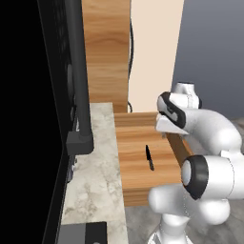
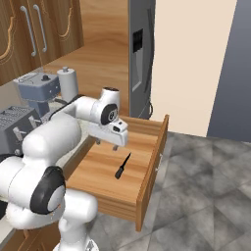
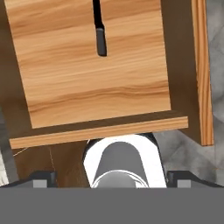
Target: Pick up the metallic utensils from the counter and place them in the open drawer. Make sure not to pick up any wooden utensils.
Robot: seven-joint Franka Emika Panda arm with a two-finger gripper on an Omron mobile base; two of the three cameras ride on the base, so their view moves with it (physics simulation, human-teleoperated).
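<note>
Left to right in the left base view: dark appliance edge, then the marble desk (image 1: 95,162), then the open drawer (image 1: 138,190) pulled out beside it, then my arm on the right.

One metallic knife (image 1: 149,157) lies flat on the drawer floor, roughly mid-drawer, apart from every wall. Its long axis runs across the drawer's pull-out direction.

My gripper (image 2: 107,143) hangs over the back part of the drawer, fingers (image 2: 115,146) spread wide and holding nothing. The knife is below it and toward the drawer front. In the hand view the handle end of the knife (image 3: 100,41) points my way and the blade runs off the top edge.

So I judge this one delivered. No other dark knives or wooden spoons appear on the strip of desk I can see, so I can't tell what's left to fetch. Next move, I'd guess: lift clear of the drawer and swing left, back to the desk.
</note>
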